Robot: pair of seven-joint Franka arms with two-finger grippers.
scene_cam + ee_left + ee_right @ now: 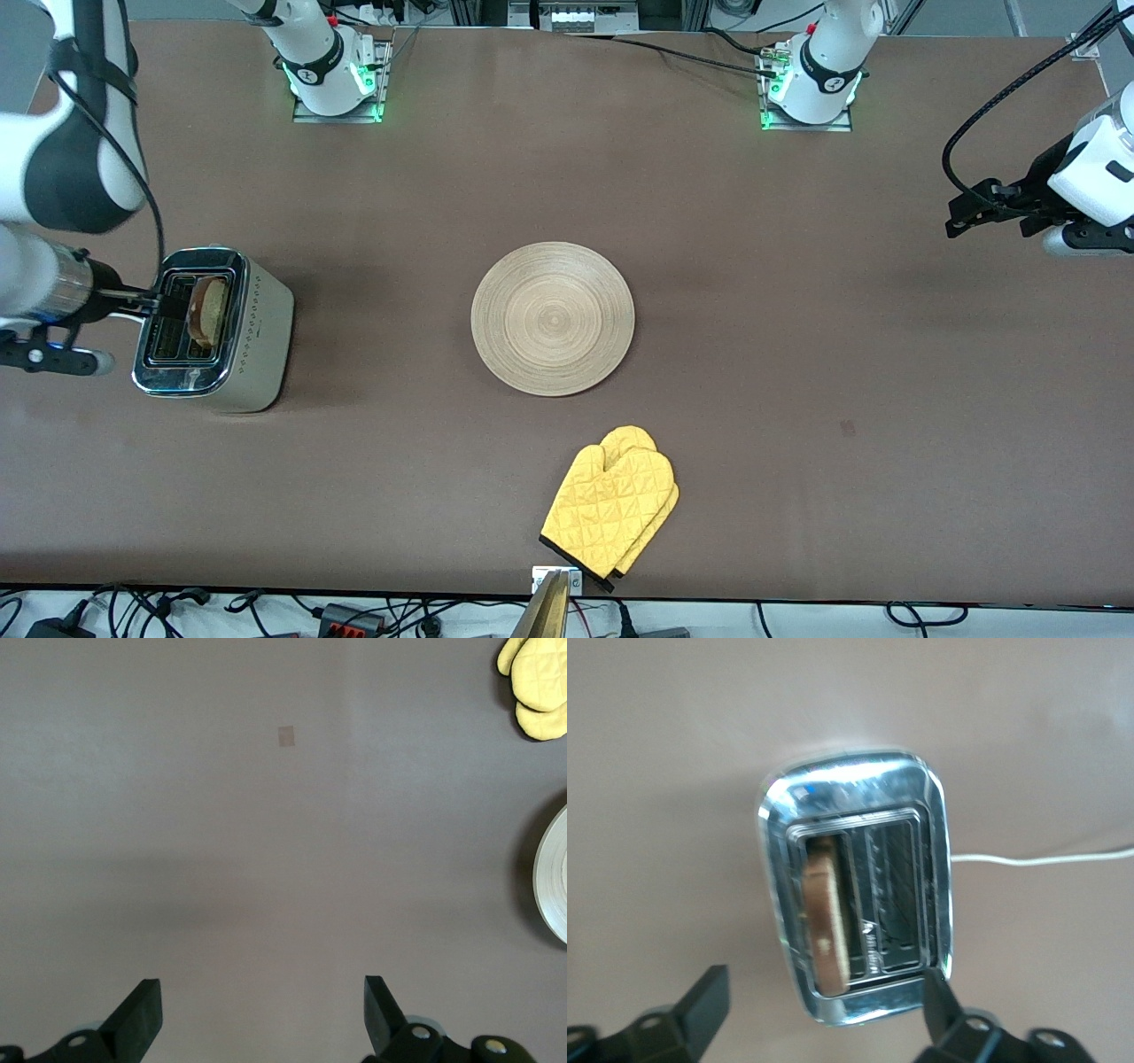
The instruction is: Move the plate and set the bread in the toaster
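Observation:
The toaster (257,346) stands toward the right arm's end of the table, its chrome top (850,780) facing up. The bread (208,310) stands on edge in the slot closer to the plate, its crust (826,921) sticking up out of the slot. My right gripper (146,304) hangs over the toaster's top, open (824,997), with its fingers apart from the bread. The round wooden plate (553,317) lies flat at the table's middle, and its rim (554,877) shows in the left wrist view. My left gripper (961,217) waits open (261,992) over bare table at the left arm's end.
A yellow quilted oven mitt (611,505) lies nearer the front camera than the plate, close to the table's edge (536,682). The toaster's white cord (1045,859) trails off across the table. The brown tabletop (797,354) spreads between the plate and the left gripper.

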